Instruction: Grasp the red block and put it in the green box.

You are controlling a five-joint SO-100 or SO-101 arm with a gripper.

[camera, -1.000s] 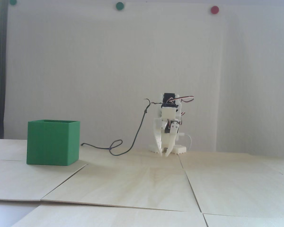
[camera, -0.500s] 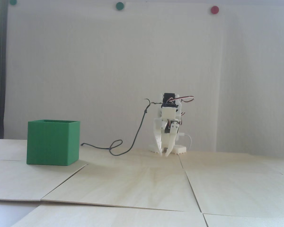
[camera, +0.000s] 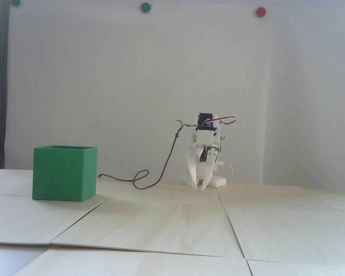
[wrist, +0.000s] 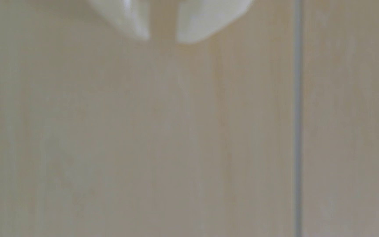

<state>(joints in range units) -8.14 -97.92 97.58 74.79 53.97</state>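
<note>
The white arm (camera: 204, 143) sat folded at the far side of the tabletop (camera: 172, 224), its tool (camera: 199, 188) pointing down at a slant with the tips almost on the wood. In the wrist view the two fingertips (wrist: 138, 25) stood a little apart with only bare board between them, so the tool (wrist: 163, 39) held nothing; the gap was narrow, closer to together than wide open.

The green box (camera: 63, 173) stood well to the left of the tool in the fixed view, upright with its mouth facing up, and somewhat nearer to the camera than the arm's base. From that low angle I could not see over its rim, so I could not tell what, if anything, lay inside.

The red block was nowhere in sight. Nothing red lay on the boards in the fixed view, and the wrist view showed only pale wood and a dark seam (wrist: 298, 118) running down its right side. That left the key relation, which way the block lay from the tool, undecidable. It may have been inside the box already, hidden behind it, or outside both views; I judged the folded pose fitted either a start or a finished run.

A dark cable (camera: 164, 169) looped across the tabletop between box and arm.
</note>
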